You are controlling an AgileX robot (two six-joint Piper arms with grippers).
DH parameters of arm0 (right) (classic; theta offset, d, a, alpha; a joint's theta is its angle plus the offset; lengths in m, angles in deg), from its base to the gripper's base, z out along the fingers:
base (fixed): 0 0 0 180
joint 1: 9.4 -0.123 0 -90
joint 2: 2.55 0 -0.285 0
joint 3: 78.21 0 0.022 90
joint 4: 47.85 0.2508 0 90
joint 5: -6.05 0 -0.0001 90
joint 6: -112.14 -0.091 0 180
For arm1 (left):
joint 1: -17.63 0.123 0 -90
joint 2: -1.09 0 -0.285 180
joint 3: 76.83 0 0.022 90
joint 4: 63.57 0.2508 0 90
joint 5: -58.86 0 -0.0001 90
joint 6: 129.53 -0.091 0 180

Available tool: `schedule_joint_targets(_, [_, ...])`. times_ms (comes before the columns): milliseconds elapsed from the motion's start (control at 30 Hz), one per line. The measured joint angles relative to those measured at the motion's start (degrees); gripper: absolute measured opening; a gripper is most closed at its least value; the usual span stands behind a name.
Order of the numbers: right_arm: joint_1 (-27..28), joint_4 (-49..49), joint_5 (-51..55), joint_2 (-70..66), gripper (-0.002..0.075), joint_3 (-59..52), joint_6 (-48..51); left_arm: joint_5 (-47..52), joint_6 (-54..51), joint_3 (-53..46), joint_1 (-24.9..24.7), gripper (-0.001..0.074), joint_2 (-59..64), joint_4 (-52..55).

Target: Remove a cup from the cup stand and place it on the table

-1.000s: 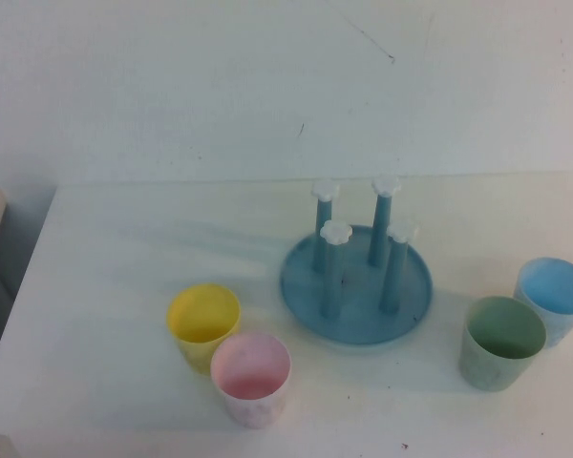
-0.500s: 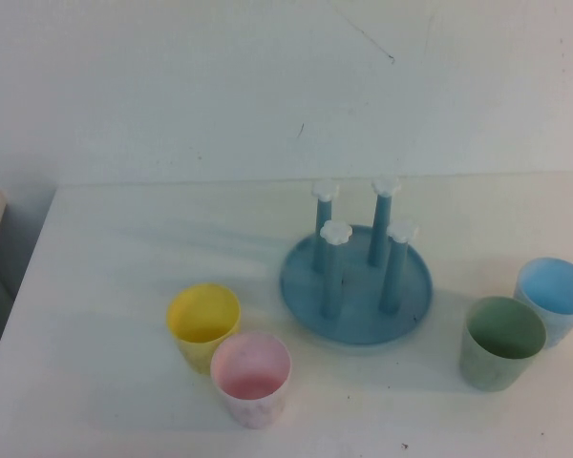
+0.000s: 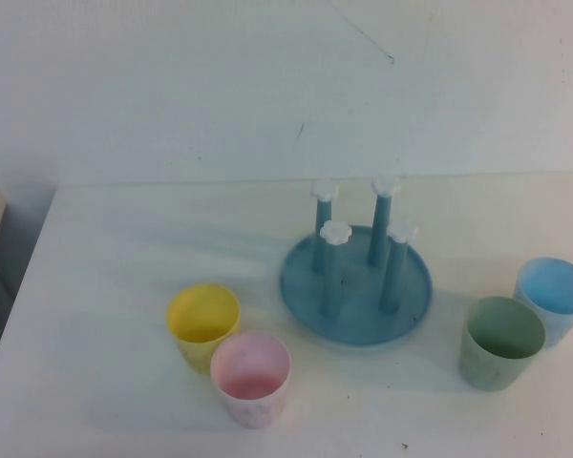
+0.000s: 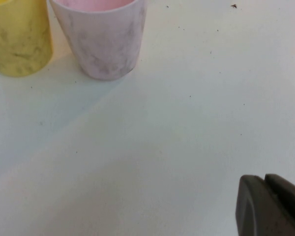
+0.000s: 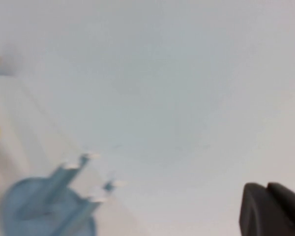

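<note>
The pale pink cup [image 3: 251, 375] stands upright on the white table [image 3: 124, 248] near the front edge, touching or nearly touching the yellow cup [image 3: 202, 322]. The blue cup stand [image 3: 304, 283] sits mid-table to their right, its white-capped pegs bare. Neither gripper shows in the high view. In the left wrist view my left gripper [image 4: 264, 179] is shut and empty over bare table, well apart from the pink cup [image 4: 105, 37]. My right gripper [image 5: 266, 187] is shut and empty, raised, with the cup stand [image 5: 44, 209] far from it.
A green cup [image 3: 501, 342] and a blue cup [image 3: 554, 298] stand upright at the right of the table. The yellow cup [image 4: 17, 39] is beside the pink one. A pale wall rises behind the table's back edge.
A bit of arm at the lower left corner of the high view and a dark part at its right edge have both gone out of view. The cups and stand have not moved.
</note>
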Motion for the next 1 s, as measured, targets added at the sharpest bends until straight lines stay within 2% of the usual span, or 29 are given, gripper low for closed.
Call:
schedule_joint_targets(133, [0.0,-4.8,-6.1,5.6,0.0009,-3.4,-4.0,0.0,0.0,0.0,0.0,-0.0001,0.0,0.0])
schedule_joint_targets(333, [0.0,-7.0,-14.5,10.9,0.0008,-11.2,-8.2,0.0,0.0,0.0,0.0,-0.0001,0.0,0.0])
schedule_joint_targets(400, [0.0,-9.0,-17.2,11.1,0.0008,-14.2,-12.6,0.0,0.0,0.0,0.0,-0.0001,0.0,0.0])
schedule_joint_targets(500, [0.0,-23.7,-19.8,12.2,0.0008,-18.8,-32.0,0.0,0.0,0.0,0.0,-0.0001,0.0,0.0])
schedule_joint_targets(633, [0.0,-51.8,-19.8,15.0,0.0008,-25.5,-68.5,0.0,0.0,0.0,0.0,-0.0002,0.0,0.0])
schedule_joint_targets(700, [0.0,-59.5,-19.8,16.4,0.0008,-28.6,-81.3,0.0,0.0,0.0,0.0,-0.0002,0.0,0.0])
schedule_joint_targets(800, [0.0,-64.0,-19.8,18.1,0.0008,-33.3,-89.4,0.0,0.0,0.0,0.0,-0.0001,0.0,0.0])
schedule_joint_targets(1000, [0.0,-63.4,-15.1,18.3,0.0008,-34.5,-92.1,0.0,0.0,0.0,0.0,-0.0002,0.0,0.0])
